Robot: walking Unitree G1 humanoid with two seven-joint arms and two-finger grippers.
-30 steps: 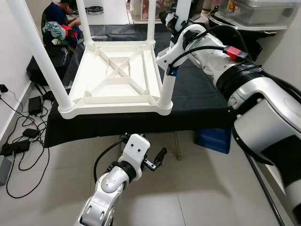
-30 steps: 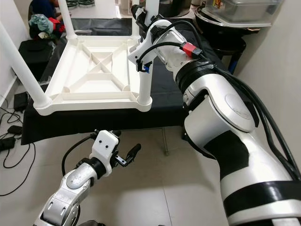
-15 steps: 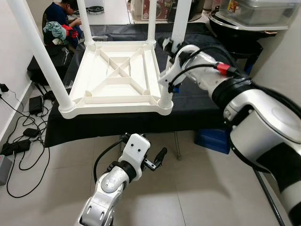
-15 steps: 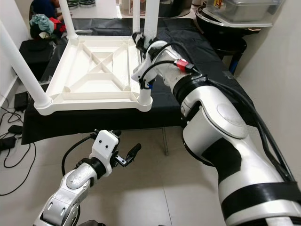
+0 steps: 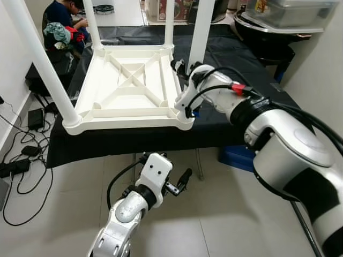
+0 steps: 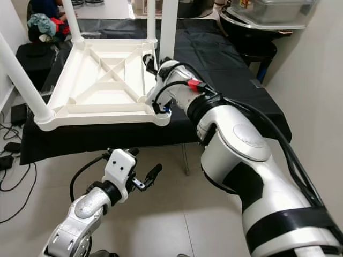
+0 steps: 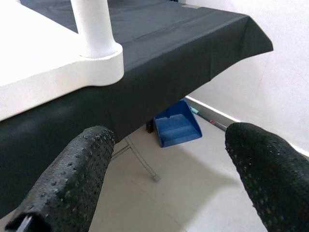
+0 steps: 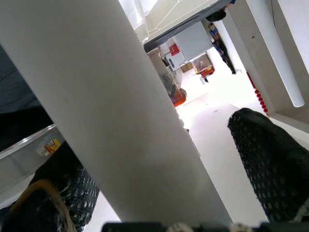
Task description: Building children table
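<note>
At the far left a person (image 5: 64, 13) sits on the floor beside a heap of clothes, and black cables (image 5: 24, 155) with power bricks trail along the wall. A white children's table (image 5: 128, 88) lies upside down on a workbench covered with black cloth (image 5: 236, 59), its ribbed underside facing up and its white legs pointing upward from the corners.

Low in front of the workbench, the left gripper (image 6: 144, 179) hangs above the tiled floor (image 5: 225, 214), its two black fingers (image 7: 72, 179) spread apart and grasping nothing. Its wrist camera looks toward the near right corner socket of the table and a blue dustpan (image 7: 177, 128) under the bench.

Further right, the right gripper (image 5: 181, 67) reaches in at the near right leg (image 5: 199, 32), which stands upright by that corner. In the right wrist view the fingers (image 8: 270, 159) sit on either side of the leg with a visible gap on one side, so it cannot be told whether they clamp it.

At the far right a clear plastic container (image 5: 289, 10) rests on a dark round stand. No writing or label can be read anywhere.
</note>
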